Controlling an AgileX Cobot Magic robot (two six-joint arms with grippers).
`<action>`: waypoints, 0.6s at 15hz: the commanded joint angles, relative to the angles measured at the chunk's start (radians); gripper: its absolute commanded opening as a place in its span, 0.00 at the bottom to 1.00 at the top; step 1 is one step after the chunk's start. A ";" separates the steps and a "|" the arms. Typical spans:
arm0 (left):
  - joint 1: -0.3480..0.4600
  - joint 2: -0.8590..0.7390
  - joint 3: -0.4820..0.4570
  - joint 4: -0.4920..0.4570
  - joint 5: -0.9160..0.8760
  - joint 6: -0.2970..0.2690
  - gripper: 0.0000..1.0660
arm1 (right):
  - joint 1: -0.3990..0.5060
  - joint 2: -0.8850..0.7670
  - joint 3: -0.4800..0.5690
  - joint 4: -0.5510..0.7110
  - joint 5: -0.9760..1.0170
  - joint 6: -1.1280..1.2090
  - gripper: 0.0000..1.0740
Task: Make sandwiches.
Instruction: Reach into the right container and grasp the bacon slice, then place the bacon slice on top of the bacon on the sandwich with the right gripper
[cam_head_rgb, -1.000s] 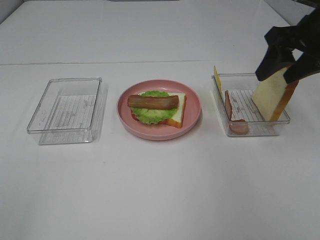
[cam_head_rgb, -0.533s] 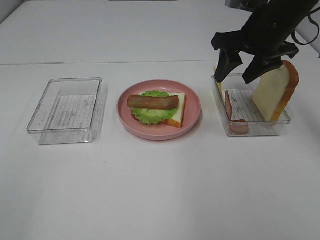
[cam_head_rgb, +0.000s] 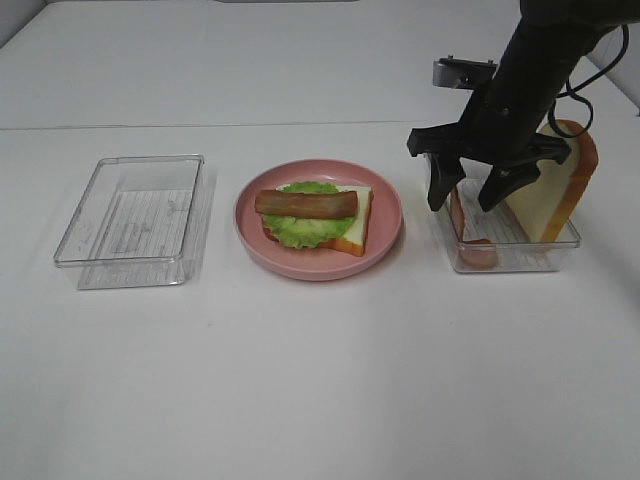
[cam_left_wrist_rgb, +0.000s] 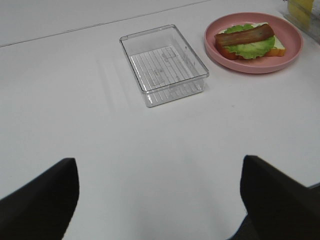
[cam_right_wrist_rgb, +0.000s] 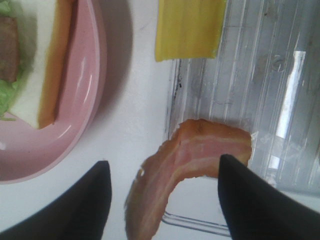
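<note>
Lost the cheese square (cam_right_wrist_rgb: 189, 27) behind the right arm from the high camera. Caught it only from the two wrists, yellow and flat, cut off by the frame edge at the rim of the right-hand container (cam_head_rgb: 510, 262). Could not tell whether it lay inside or outside the clear wall.

Saw the left gripper (cam_left_wrist_rgb: 157, 165) only as two dark fingers (cam_left_wrist_rgb: 42, 200) at the frame's corners, set far apart above the table (cam_left_wrist_rgb: 150, 130) with nothing between them.

Found the right gripper (cam_head_rgb: 462, 203) low over the container's plate-side end, spread wide, with one finger on each side of the second meat strip (cam_right_wrist_rgb: 200, 145) and not closed on it. Could not settle whether that pink-brown strip's curled end sat inside the wall or hung over it.

Made out the second bread slice (cam_head_rgb: 548, 195) standing on edge at the container's other end, white with an orange-brown crust, its top partly covered by the arm.

Placed the sandwich stack (cam_head_rgb: 315, 215) on the pink plate (cam_head_rgb: 320, 270), mid-table between that container and the left-hand container (cam_head_rgb: 75, 255). Noted a bread slice (cam_head_rgb: 355, 232) at the bottom, a ruffled green lettuce leaf (cam_head_rgb: 300, 232) over it and a brown meat strip (cam_head_rgb: 306, 204) lying lengthwise on top.
</note>
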 joint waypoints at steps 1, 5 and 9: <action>-0.004 -0.020 0.002 -0.008 -0.011 0.000 0.79 | 0.003 0.024 -0.005 -0.008 -0.011 0.014 0.46; -0.004 -0.020 0.002 -0.008 -0.011 0.000 0.79 | 0.003 0.025 -0.027 -0.041 0.017 0.014 0.00; -0.004 -0.020 0.002 -0.008 -0.011 0.001 0.79 | 0.003 0.003 -0.131 -0.049 0.159 0.014 0.00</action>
